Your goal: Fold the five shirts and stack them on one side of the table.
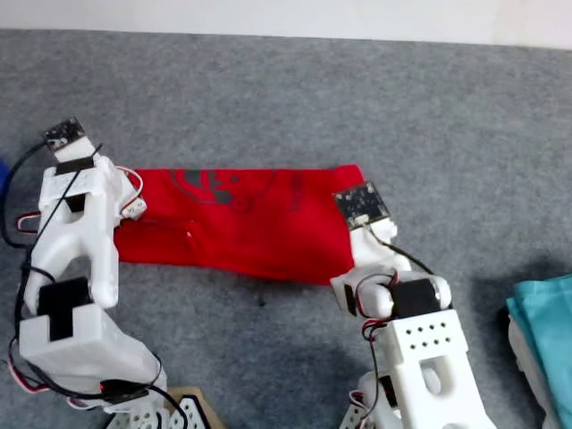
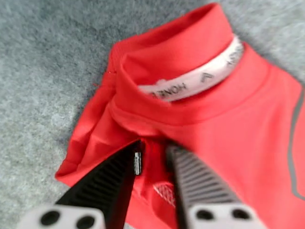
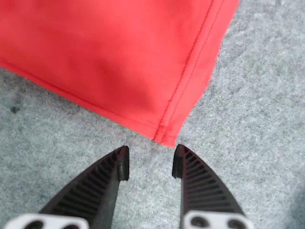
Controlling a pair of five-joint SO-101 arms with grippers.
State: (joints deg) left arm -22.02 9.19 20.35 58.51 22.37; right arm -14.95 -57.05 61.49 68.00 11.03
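Now: red shirt, end-to-end fold pending

We judge the lengthwise fold done: the red shirt (image 1: 241, 223) lies mid-table (image 1: 357, 98) as a long strip. The left gripper (image 2: 153, 148) sits narrowly parted over a cloth ridge below the collar (image 2: 190, 81). The right gripper (image 3: 150, 160) is released just off the hem corner (image 3: 164, 138). Next, both need to pinch the shirt's ends. There is bare table beyond the shirt. A folded teal shirt (image 1: 547, 313) lies near the right arm.

High view looks steeply down from well above over grey felt table (image 1: 268, 89) and red fabric shirt (image 1: 241, 223). Left wrist view hangs close over its collar (image 2: 190, 81), right wrist view close over its hem corner (image 3: 164, 136); all share the shirt.
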